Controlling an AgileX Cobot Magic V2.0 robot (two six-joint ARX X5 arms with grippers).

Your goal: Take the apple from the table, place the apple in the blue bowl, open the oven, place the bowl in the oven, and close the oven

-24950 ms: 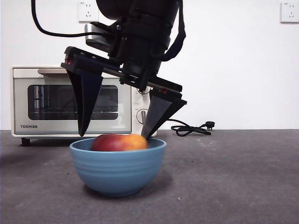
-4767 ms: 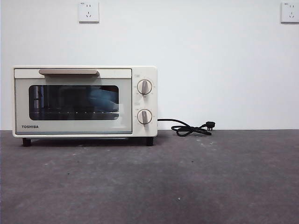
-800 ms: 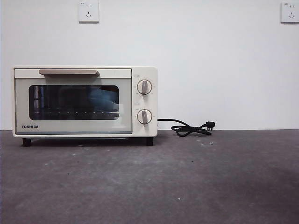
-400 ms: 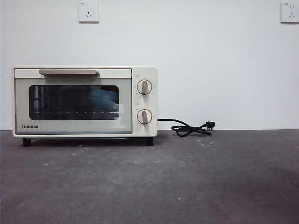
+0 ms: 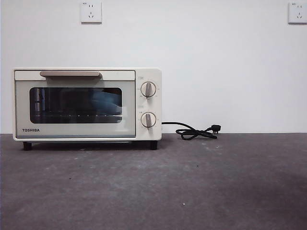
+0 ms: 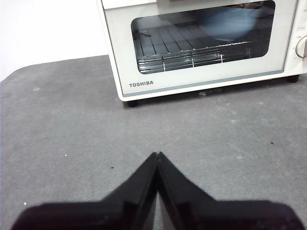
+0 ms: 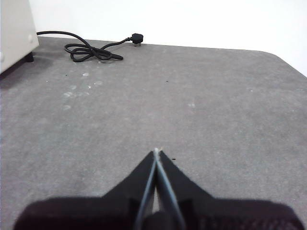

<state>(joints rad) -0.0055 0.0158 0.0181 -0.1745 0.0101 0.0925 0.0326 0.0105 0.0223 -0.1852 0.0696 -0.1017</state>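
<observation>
White wall fills the upper half of the front view, with two pale wall sockets (image 5: 91,12) in its top corners. Below it the flat dark grey mottled table (image 5: 201,187) spans the lower half, matte and lightly speckled.

At the left of the front view stands the cream-white boxy TOSHIBA toaster oven (image 5: 86,104), its door shut. Through the dark glass window we make out the deep round blue bowl (image 5: 106,102), a dim blue shape on the wire rack. We cannot see the apple from here; we judge it sits inside the bowl.

The beige bar handle (image 5: 70,74) along the door's top edge is, we judge, the place to grip, rigid and easy to pinch. The oven looks heavy enough to stay put. The bowl seems hard and smooth, likely slippery at the rim.

A black cord with plug (image 5: 194,131) coils on the table to the right of the oven.

Our left gripper (image 6: 157,154) hangs above bare table in front of the oven, jaws pressed together, holding nothing. Our right gripper (image 7: 156,151) hangs over bare table near the cord, likewise closed and empty.
</observation>
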